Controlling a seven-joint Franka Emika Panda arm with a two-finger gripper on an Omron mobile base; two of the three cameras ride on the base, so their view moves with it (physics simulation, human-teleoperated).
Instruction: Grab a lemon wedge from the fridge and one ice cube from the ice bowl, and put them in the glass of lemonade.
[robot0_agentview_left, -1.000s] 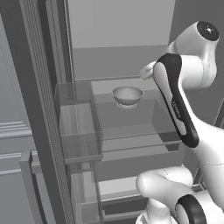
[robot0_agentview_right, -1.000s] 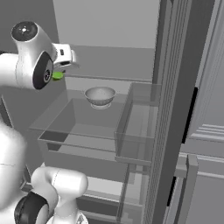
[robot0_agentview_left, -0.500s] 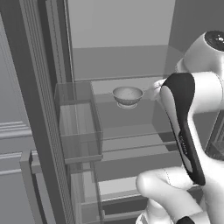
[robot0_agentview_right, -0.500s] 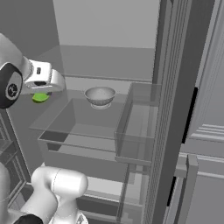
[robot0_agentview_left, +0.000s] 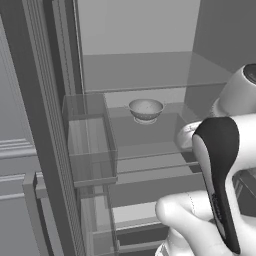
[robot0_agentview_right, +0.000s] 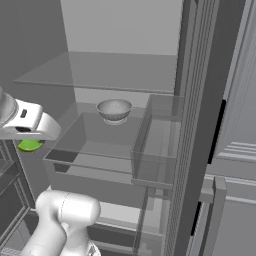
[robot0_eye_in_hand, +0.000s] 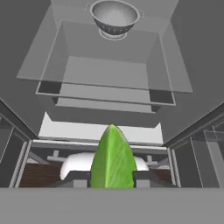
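The arm is bent back low in front of the open fridge: in the left base view its dark-striped forearm stands near the lens, and in the right base view the white hand reaches in from the left edge, level and clear of the shelf. The gripper is closed part-way on the lemon wedge, one finger tip pressing each flat side. In the hand view the wedge stands up between the fingers, its long axis running along the gripper's reach and its narrow tip pointing away from the hand, toward the fridge interior. In the right base view a bit of the green wedge shows just under the hand.

Ahead of the gripper and well apart from it, a small metal colander sits upright at the back of the clear shelf. A clear door bin hangs beside the shelf. Below the gripper lie the lower drawers.
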